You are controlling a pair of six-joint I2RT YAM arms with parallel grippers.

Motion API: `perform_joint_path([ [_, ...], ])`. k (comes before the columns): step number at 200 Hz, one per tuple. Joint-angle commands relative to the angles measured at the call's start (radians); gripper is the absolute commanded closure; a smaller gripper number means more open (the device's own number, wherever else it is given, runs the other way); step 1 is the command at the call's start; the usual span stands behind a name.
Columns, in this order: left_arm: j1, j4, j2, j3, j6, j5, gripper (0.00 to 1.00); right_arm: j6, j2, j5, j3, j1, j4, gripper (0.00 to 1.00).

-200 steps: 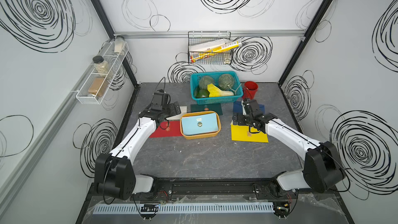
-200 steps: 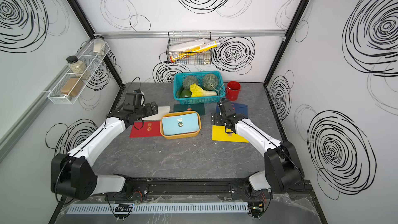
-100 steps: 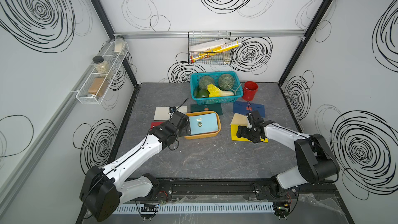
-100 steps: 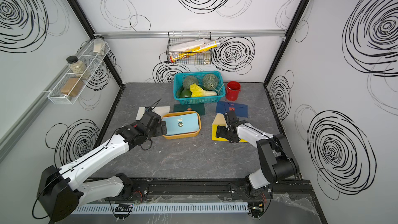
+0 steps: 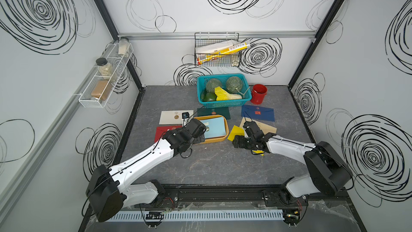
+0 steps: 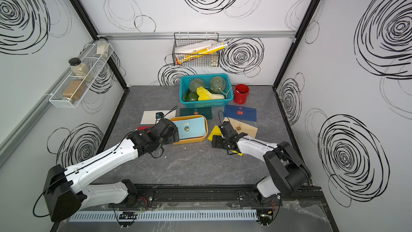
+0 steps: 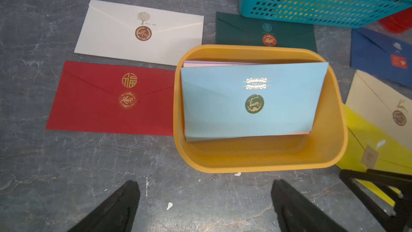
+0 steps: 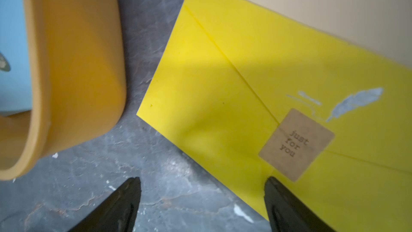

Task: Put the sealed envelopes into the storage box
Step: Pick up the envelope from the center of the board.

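Right gripper [image 8: 201, 179], "just for you" sticker [image 8: 296, 145]

White black-swirled walls [image 5: 178, 1], grey marbled tabletop [image 5: 211, 166]

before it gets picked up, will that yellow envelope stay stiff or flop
The yellow envelope looks thin and flat, so probably light and bendy held by an edge. Lying flush on the table, it would likely slide if pushed.

Left arm [image 5: 153, 152] stretched forward, left fingers [image 7: 116, 210] wide apart, right arm [image 5: 287, 147] bent inward, right fingers [image 8: 120, 206] parted.
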State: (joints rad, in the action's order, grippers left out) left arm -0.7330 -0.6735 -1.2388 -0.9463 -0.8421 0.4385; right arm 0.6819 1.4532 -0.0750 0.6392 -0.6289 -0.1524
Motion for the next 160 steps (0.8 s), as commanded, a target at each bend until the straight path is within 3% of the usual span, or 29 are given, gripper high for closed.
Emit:
perform_joint_path([
  [1,-0.003,-0.017,0.002,0.009,-0.067,0.004,0.01,0.128,0.014,-0.083,-0.105,-0.05,-0.144,0.1],
  [34,-0.005,0.004,0.023,0.03,-0.076,-0.017,0.01,0.161,-0.052,-0.087,-0.16,-0.152,-0.174,0.1],
  [56,-0.009,0.007,0.029,0.019,-0.075,-0.027,0.01,0.169,-0.129,-0.08,-0.175,-0.165,-0.232,0.1],
  [89,-0.106,0.033,-0.033,-0.043,-0.062,-0.074,0.01,0.177,-0.222,0.028,-0.035,-0.156,-0.373,0.09],
  [101,-0.161,0.058,-0.077,-0.066,-0.063,-0.114,0.01,0.176,-0.25,0.056,-0.014,-0.112,-0.383,0.09],
  [125,-0.248,0.087,-0.179,-0.108,-0.082,-0.132,0.01,0.149,-0.292,0.039,-0.026,0.073,-0.365,0.09],
  [160,-0.286,0.086,-0.235,-0.144,-0.11,-0.121,0.01,0.111,-0.247,0.053,-0.062,0.23,-0.368,0.04],
])
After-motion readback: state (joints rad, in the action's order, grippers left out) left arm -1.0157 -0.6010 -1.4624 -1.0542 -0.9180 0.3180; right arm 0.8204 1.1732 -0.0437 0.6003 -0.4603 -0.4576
